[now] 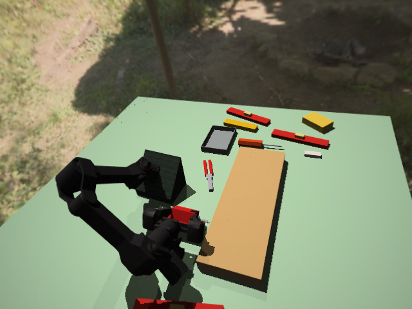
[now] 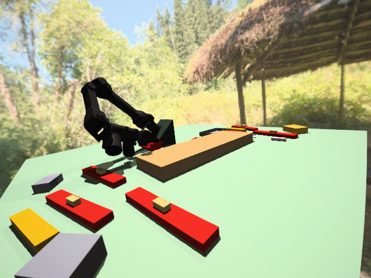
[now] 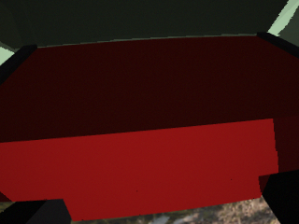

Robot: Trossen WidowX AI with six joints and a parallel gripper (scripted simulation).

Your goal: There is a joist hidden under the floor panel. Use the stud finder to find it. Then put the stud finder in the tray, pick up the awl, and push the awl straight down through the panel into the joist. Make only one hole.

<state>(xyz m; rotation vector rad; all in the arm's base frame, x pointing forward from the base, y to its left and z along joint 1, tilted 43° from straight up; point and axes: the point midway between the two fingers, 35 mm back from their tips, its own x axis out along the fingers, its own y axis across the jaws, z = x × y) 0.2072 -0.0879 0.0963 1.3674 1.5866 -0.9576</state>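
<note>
My gripper (image 1: 182, 213) (image 3: 164, 170) is shut on the red stud finder (image 2: 155, 145) (image 3: 140, 163), whose wide body fills the space between the fingers. They are beside the left edge of the near part of the tan floor panel (image 1: 249, 206) (image 2: 195, 147), in front of the dark wedge. The arm hides part of the stud finder, and I cannot tell whether it touches the wedge. No hole is visible in the panel. The awl (image 1: 250, 143), orange-handled with a thin shaft, lies at the panel's far end. The black-rimmed tray (image 1: 214, 152) (image 2: 206, 132) is left of it, with nothing in it.
The dark wedge (image 1: 163, 179) (image 2: 169, 134) stands behind the gripper. Red-handled pliers (image 1: 209, 176) lie between wedge and panel. Red levels (image 1: 248, 116) (image 1: 299, 138) (image 2: 172, 219), yellow blocks (image 1: 317, 121) (image 1: 240, 125) and a white piece (image 1: 312, 154) lie around. Grey blocks (image 2: 47, 183) (image 2: 64, 254) lie nearer the exterior camera.
</note>
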